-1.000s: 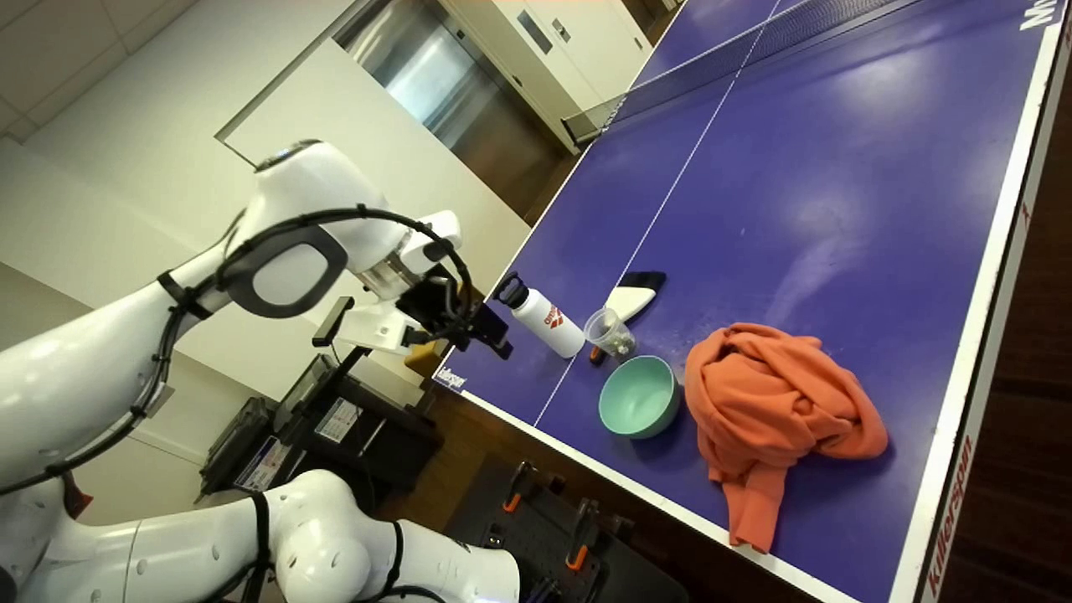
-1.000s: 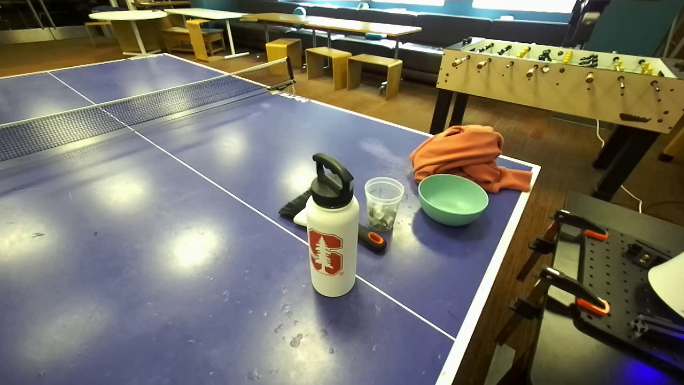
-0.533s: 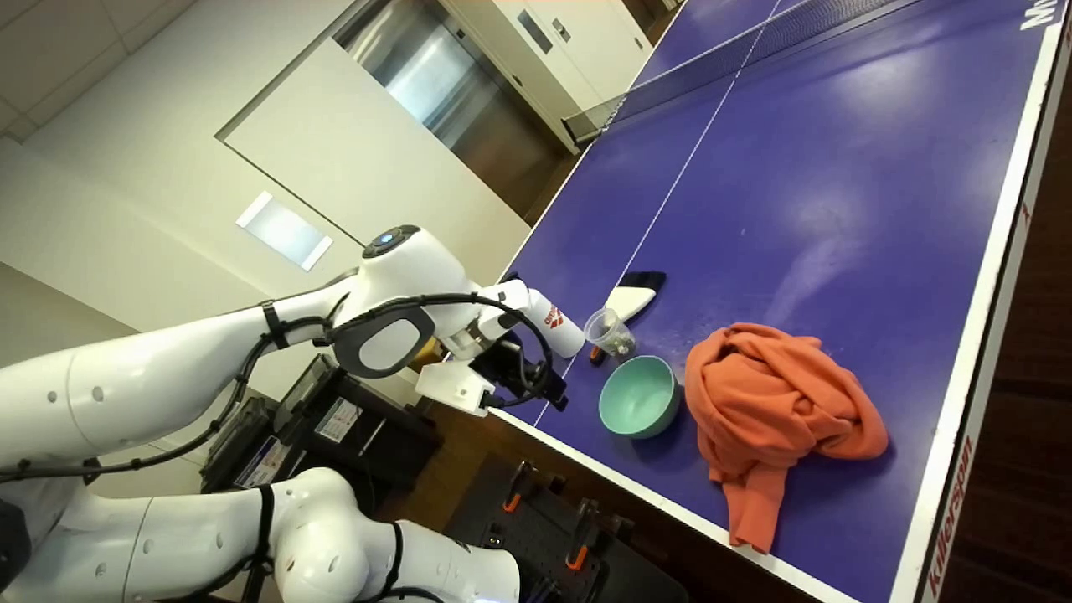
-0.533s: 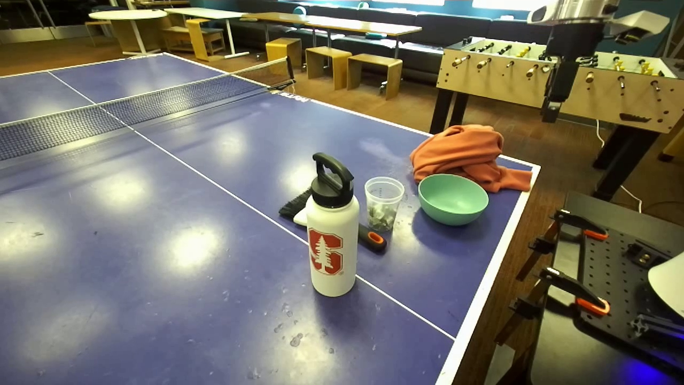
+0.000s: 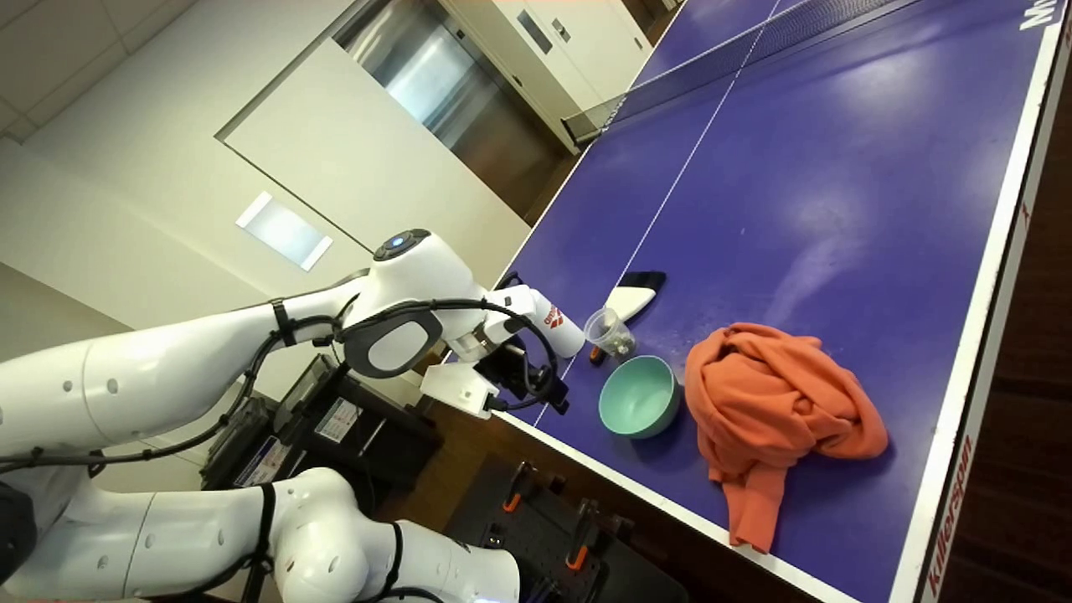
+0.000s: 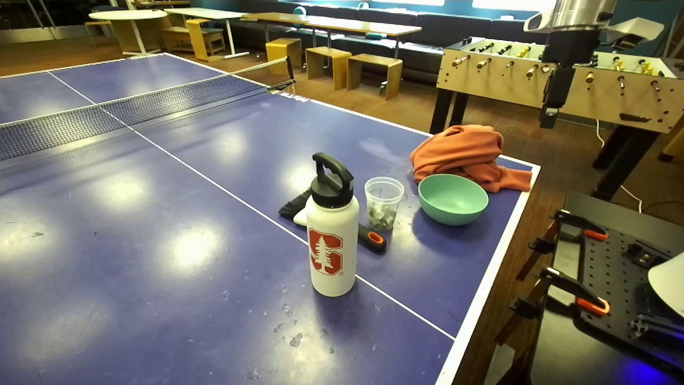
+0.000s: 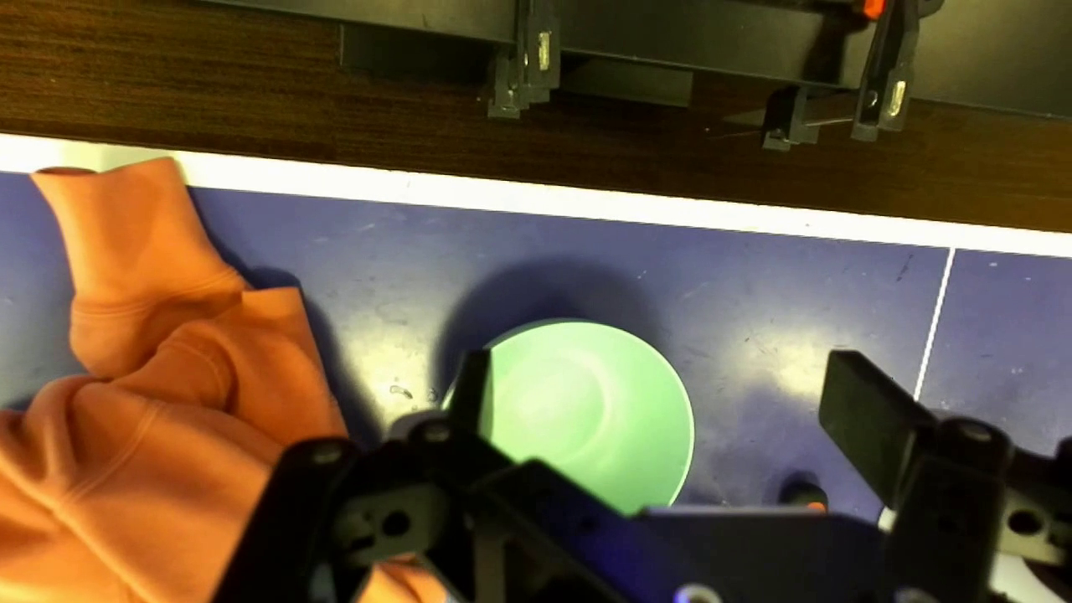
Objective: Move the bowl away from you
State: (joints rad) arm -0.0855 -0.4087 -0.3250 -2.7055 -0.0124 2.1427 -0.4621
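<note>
Item 1. Bowl: mint green, plain, standing upright on the blue-violet table, just beside the bunched orange garment and near the clear cup.

Item 2. My gripper: jaws wide apart above the table; in the wrist view one finger covers part of the bowl's edge.

Item 3. Table writing: red lettering along the pale side reads "killerspin"; white characters, cut off at the border of an exterior view, look like "My"; white marks by the net are too small for me.

Item 4. Bottle: white, upright, with a black loop-handled lid. Its emblem is a red block S bearing a white tree; in an exterior view a red word shows too (sideways, and beyond my reading).

Item 5. Cup: faint print on its wall, not legible to me; loose pieces inside. Brush: black bristles, white head, its handle just beside the cup.

Differences. A second ago the whole bottle showed in an exterior view; now my arm masks part of it there, having come nearer the bowl. Against half a second ago, I sit only slightly lower. Bowl, bottle, cup, brush and garment keep their places.
</note>
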